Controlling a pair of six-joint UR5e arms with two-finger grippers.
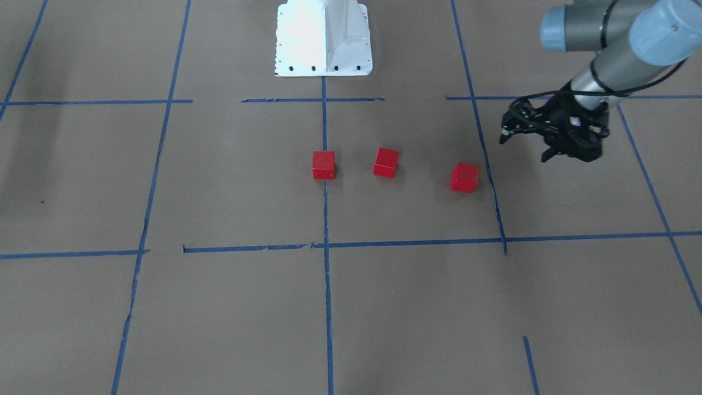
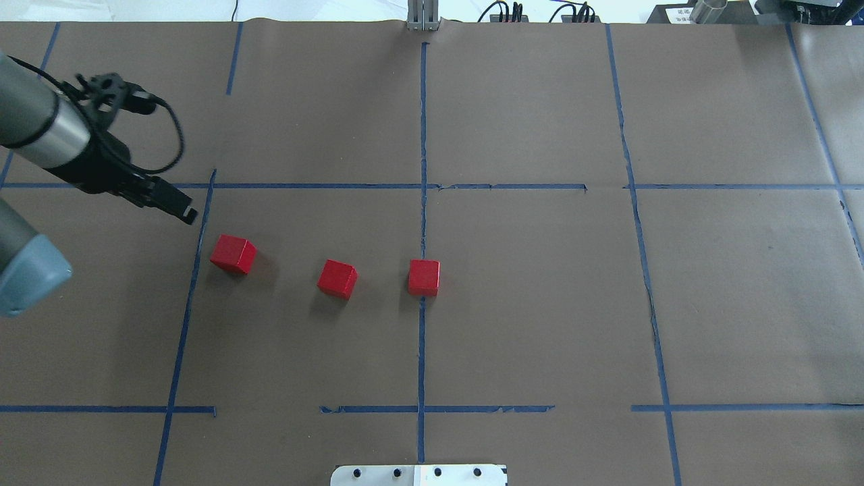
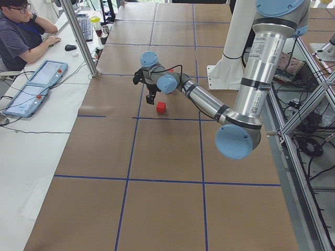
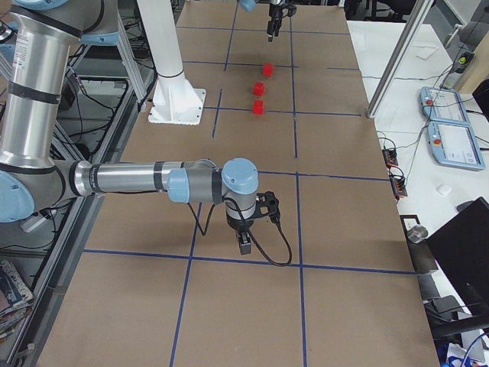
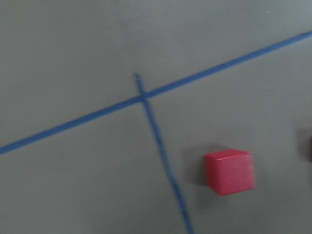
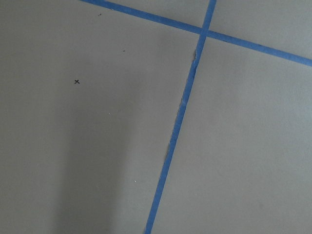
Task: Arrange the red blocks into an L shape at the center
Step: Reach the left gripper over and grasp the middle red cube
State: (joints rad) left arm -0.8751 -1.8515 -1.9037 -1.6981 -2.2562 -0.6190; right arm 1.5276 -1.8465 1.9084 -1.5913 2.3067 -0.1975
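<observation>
Three red blocks lie in a loose row on the brown paper. One red block (image 2: 424,277) (image 1: 323,165) sits on the vertical blue tape line of the center (image 2: 472,236). A second (image 2: 337,279) (image 1: 386,163) lies to its left in the overhead view. The third (image 2: 233,254) (image 1: 465,178) lies near the left vertical tape line and shows blurred in the left wrist view (image 5: 229,171). My left gripper (image 1: 524,149) (image 2: 185,212) hovers open and empty just beyond that third block. My right gripper (image 4: 244,245) shows only in the exterior right view, far from the blocks; it is empty, but I cannot tell whether it is open or closed.
The white robot base (image 1: 323,38) stands at the table's robot-side edge. An operator (image 3: 21,31) sits at a side desk with teach pendants (image 3: 39,86) and a metal post (image 3: 84,39). Blue tape lines divide the paper into grid cells.
</observation>
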